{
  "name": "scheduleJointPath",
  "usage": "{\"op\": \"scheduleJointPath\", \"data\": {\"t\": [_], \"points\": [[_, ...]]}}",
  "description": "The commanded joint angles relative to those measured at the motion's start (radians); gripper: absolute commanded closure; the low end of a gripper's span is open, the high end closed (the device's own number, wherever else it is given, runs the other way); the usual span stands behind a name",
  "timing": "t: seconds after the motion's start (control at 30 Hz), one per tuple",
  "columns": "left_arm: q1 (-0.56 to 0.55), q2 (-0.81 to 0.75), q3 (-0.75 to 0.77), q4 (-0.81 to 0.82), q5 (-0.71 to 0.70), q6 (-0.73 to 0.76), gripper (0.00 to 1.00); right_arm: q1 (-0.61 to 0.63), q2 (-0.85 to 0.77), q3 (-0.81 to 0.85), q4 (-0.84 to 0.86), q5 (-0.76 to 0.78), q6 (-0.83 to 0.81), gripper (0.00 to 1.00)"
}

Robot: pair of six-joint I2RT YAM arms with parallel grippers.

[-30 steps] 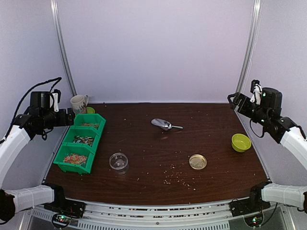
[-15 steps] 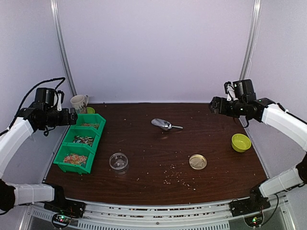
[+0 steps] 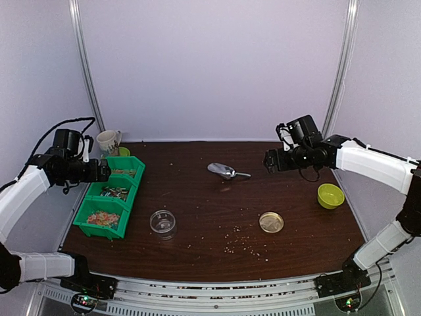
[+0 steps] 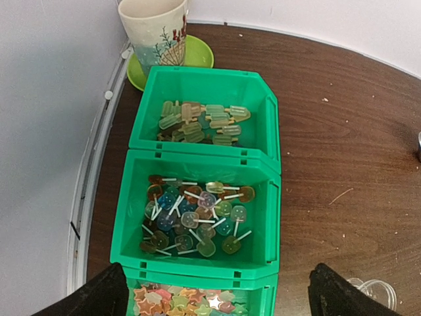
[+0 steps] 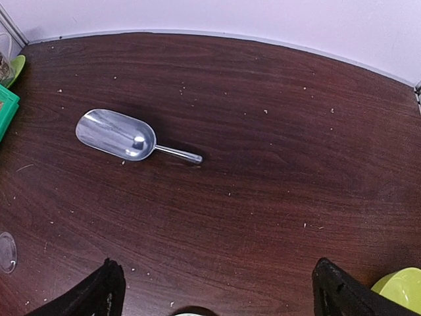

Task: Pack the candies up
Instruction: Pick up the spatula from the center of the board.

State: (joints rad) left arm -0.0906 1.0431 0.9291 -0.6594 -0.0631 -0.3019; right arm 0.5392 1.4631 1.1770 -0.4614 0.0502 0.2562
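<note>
The candies lie in three joined green bins (image 3: 110,195) at the table's left. The far bin holds ice-lolly shapes (image 4: 197,122), the middle one small lollipops (image 4: 197,214), the near one star candies (image 4: 191,301). My left gripper (image 3: 100,170) hovers open above the bins' left side, its gripper (image 4: 220,293) straddling the near and middle bins with nothing between its fingers. My right gripper (image 3: 270,161) hangs open over the table right of a metal scoop (image 3: 225,171), and its gripper (image 5: 220,289) is empty, with the scoop (image 5: 122,136) ahead on the left.
A clear round container (image 3: 162,222) stands near the bins, a gold lid (image 3: 271,222) at centre right. A yellow-green bowl (image 3: 330,195) sits at the right. A mug (image 4: 152,29) on a green saucer (image 4: 197,56) stands behind the bins. Pale crumbs (image 3: 243,245) dot the front.
The right arm has swung left from the table's right edge toward the middle, nearer the scoop. The left arm has edged right and down toward the bins. Both grippers stayed open.
</note>
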Motion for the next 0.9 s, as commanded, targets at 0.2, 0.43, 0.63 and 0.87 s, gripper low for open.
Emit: {"op": "scheduleJointPath", "data": {"t": [0.2,0.43,0.63,0.87], "points": [[0.009,0.021,0.013,0.011,-0.009,-0.021,0.02,0.05,0.079,0.014,0.057,0.051,-0.095,0.0],[0.01,0.036,0.017,0.01,-0.01,-0.02,0.02,0.058,0.134,0.045,0.152,0.072,-0.155,0.01],[0.01,0.036,0.017,0.006,-0.015,-0.02,0.02,0.058,0.189,0.077,0.168,0.081,-0.27,0.0],[0.01,0.039,0.019,0.006,-0.005,-0.019,0.02,0.058,0.278,0.192,0.055,-0.044,-0.444,0.0]]}}
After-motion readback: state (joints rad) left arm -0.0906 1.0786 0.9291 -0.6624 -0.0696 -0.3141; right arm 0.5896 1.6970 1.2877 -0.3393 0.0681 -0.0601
